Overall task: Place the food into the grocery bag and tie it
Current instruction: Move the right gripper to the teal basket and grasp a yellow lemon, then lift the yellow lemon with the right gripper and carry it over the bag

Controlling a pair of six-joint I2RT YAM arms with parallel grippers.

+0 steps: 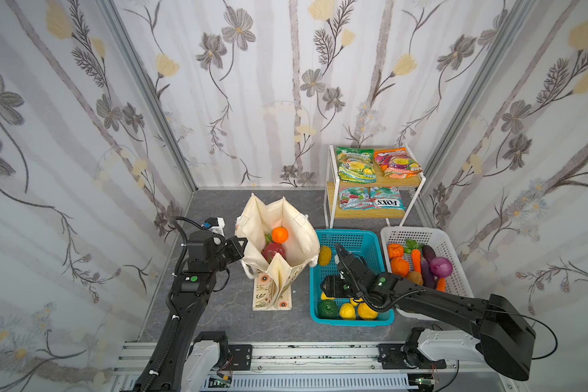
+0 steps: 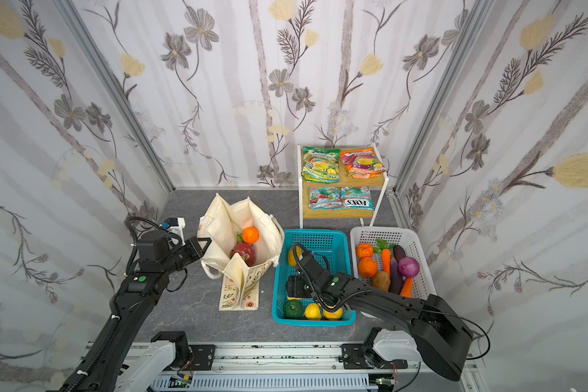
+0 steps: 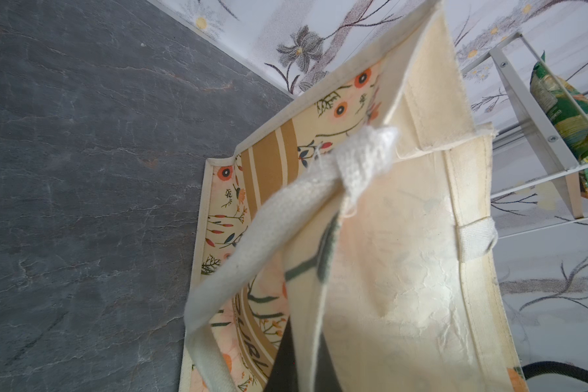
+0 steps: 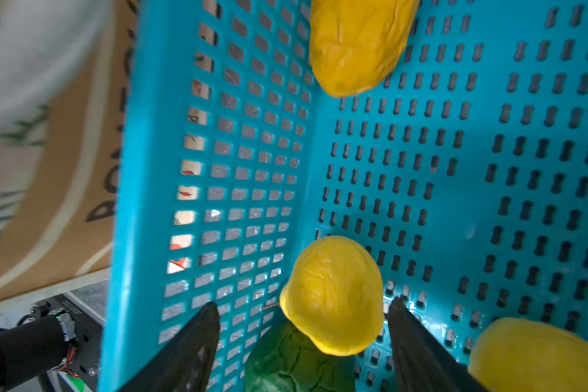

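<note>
You're mid lemon point(image 4: 333, 295) grab: right gripper point(image 4: 302, 303) open around it, left gripper point(image 1: 242, 243) pinching the grocery bag point(image 1: 296, 230), so squeeze next.

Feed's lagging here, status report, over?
Left gripper shut on grocery bag rim. Right gripper open, astride yellow lemon in teal basket. Orange, dragon fruit bagged. Nothing blocking.

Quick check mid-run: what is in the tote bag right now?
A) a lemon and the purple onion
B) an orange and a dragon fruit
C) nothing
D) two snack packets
B: in both top views the orange and the pink dragon fruit lie inside the open grocery bag.
</note>
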